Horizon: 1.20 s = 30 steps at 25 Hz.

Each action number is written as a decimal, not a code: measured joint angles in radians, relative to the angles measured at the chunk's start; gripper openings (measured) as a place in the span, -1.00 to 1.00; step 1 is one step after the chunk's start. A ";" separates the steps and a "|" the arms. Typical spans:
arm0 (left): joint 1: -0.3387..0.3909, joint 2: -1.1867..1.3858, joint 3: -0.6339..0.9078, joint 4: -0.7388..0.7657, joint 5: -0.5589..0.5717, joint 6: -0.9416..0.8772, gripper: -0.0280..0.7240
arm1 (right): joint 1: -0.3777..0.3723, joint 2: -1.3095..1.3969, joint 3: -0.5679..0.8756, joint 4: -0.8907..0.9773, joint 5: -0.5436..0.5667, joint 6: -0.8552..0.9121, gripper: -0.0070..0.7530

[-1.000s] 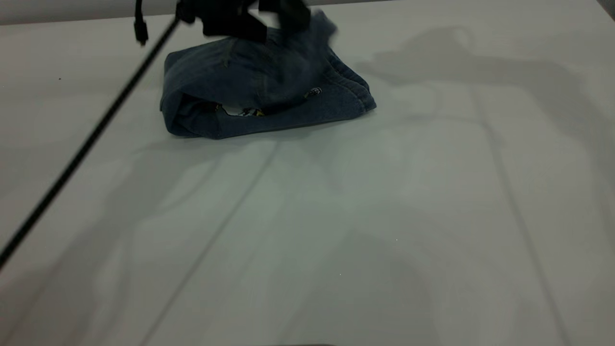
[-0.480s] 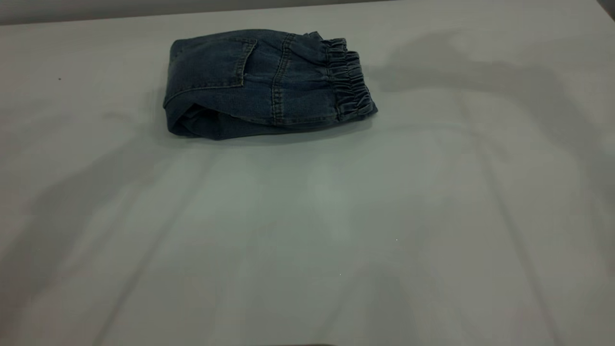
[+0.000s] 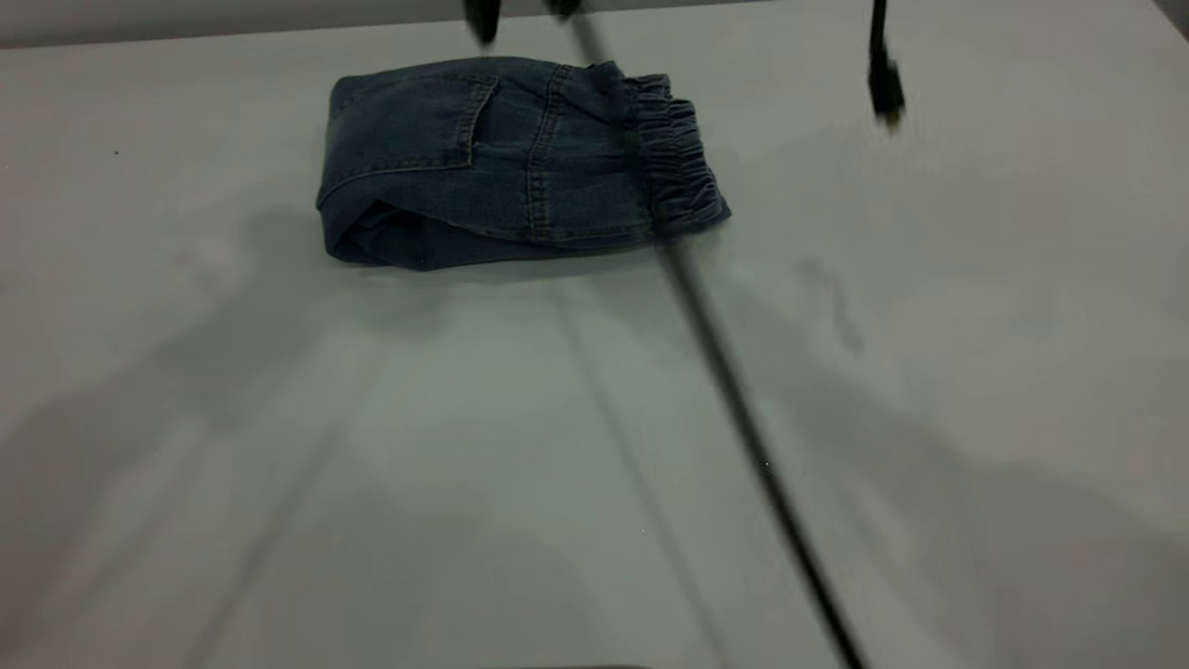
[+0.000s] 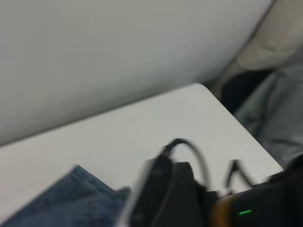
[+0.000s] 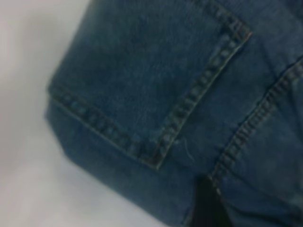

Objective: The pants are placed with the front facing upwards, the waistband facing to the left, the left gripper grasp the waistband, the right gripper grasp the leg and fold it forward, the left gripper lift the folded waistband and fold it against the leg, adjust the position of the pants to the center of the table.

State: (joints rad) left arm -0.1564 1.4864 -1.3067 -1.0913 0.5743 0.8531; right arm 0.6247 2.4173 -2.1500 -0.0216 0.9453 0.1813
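The pants [image 3: 520,163] lie folded in a compact denim bundle at the far left-centre of the table [image 3: 594,446], back pocket [image 3: 409,121] up. The gathered waistband [image 3: 673,163] forms the bundle's right end. A dark part of my right gripper [image 3: 485,20] hangs just above the bundle's far edge. In the right wrist view the pocket [image 5: 151,80] fills the picture from close up, with a dark tip of that gripper [image 5: 207,205] right over the denim. My left gripper is out of the exterior view. The left wrist view shows blurred black hardware [image 4: 180,198] beside a denim edge [image 4: 71,203].
A black cable [image 3: 734,400] runs diagonally across the table from the pants' waistband end to the near right edge. Another cable end [image 3: 884,84] dangles at the far right. Past the table's corner [image 4: 222,113], a person's clothing [image 4: 274,113] shows.
One second ago a gripper was laying the waistband half over the legs. Half a second ago it was gone and the bundle lay flat. Now a cable and dark gripper parts have swung in.
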 joint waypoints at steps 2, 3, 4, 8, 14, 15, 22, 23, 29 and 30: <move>0.000 0.000 0.000 0.002 0.035 -0.002 0.59 | 0.013 0.042 0.000 -0.075 -0.022 0.074 -0.06; 0.000 0.000 0.000 0.006 0.049 -0.002 0.59 | 0.014 0.056 0.000 -0.094 -0.034 0.101 -0.06; 0.000 0.000 0.000 0.008 0.060 -0.002 0.59 | 0.014 0.071 0.000 -0.106 -0.048 0.116 -0.06; 0.000 0.000 0.000 0.013 0.072 -0.002 0.59 | 0.014 0.119 0.000 -0.107 -0.089 0.147 -0.06; 0.000 0.000 0.000 0.015 0.099 -0.002 0.59 | 0.014 0.193 -0.001 -0.175 -0.113 0.213 -0.06; 0.000 0.000 0.000 0.016 0.107 -0.002 0.59 | 0.014 0.202 -0.001 -0.180 -0.109 0.233 -0.06; 0.000 0.000 0.000 0.056 0.130 -0.002 0.59 | 0.015 0.213 -0.015 -0.187 0.053 0.272 -0.06; 0.000 0.000 0.000 0.058 0.131 -0.002 0.59 | 0.015 0.213 -0.018 -0.181 0.083 0.272 -0.06; 0.000 0.000 0.000 0.062 0.134 -0.002 0.59 | 0.014 0.213 -0.021 -0.115 0.216 0.239 -0.06; 0.000 0.000 0.000 0.062 0.134 -0.002 0.59 | 0.014 0.213 -0.021 -0.109 0.222 0.225 -0.06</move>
State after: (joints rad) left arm -0.1564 1.4864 -1.3067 -1.0297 0.7088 0.8510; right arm 0.6384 2.6308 -2.1706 -0.1304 1.1674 0.4061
